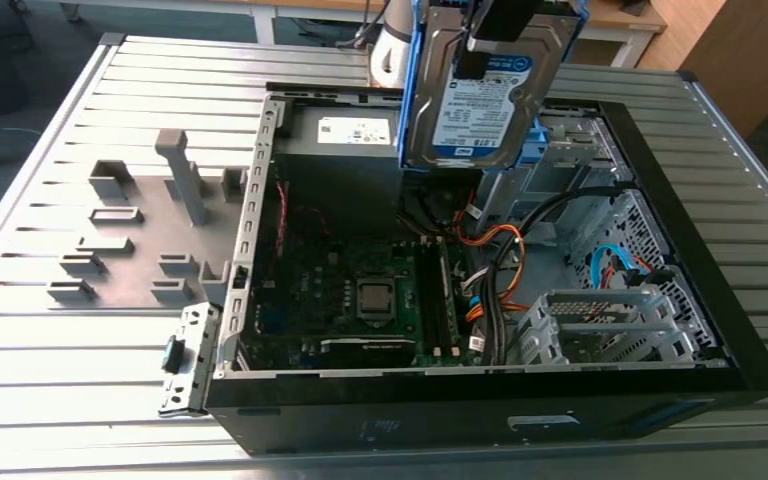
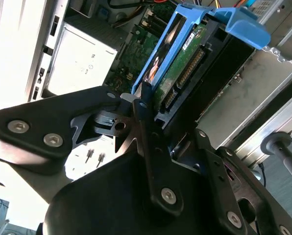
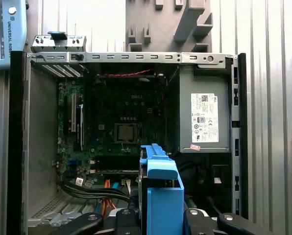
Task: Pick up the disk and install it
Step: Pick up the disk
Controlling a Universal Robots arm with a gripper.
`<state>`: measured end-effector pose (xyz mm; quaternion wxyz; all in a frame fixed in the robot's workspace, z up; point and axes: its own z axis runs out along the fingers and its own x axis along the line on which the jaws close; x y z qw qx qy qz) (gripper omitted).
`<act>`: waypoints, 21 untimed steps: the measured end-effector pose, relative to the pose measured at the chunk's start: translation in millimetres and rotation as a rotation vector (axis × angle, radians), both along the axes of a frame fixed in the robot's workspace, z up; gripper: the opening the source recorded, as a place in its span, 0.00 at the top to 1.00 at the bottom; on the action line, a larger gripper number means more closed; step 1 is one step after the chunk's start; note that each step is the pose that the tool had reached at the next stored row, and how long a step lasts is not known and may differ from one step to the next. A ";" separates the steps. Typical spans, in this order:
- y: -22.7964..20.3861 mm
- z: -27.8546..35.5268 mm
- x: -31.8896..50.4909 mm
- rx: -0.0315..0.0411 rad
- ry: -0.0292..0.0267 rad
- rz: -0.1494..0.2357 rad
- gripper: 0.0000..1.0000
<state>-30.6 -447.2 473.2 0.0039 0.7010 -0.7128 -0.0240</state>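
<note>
The disk (image 1: 484, 95), a silver drive with a white-and-blue label in a blue carrier bracket, hangs upright above the back half of the open computer case (image 1: 491, 385). My gripper (image 1: 500, 28) is shut on its upper edge. In the second wrist view the disk (image 2: 180, 68) shows its green circuit-board side, clamped between the black fingers (image 2: 143, 122). In the first wrist view the disk's blue carrier (image 3: 160, 188) stands edge-on between the fingers (image 3: 129, 220), over the case interior.
Inside the case lie the motherboard (image 1: 357, 290), the grey power supply (image 3: 205, 117), orange and black cables (image 1: 504, 260) and a metal drive cage (image 1: 611, 325). A grey fixture (image 1: 131, 230) with upright pegs sits on the slatted table at the exterior view's left.
</note>
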 end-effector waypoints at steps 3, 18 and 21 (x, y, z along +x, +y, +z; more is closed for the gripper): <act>-2.5 0.0 0.0 -0.0001 0.0000 0.000 0.64; -15.2 0.0 0.0 -0.0007 0.0000 0.000 0.64; -17.6 0.0 0.0 -0.0008 0.0000 0.000 0.64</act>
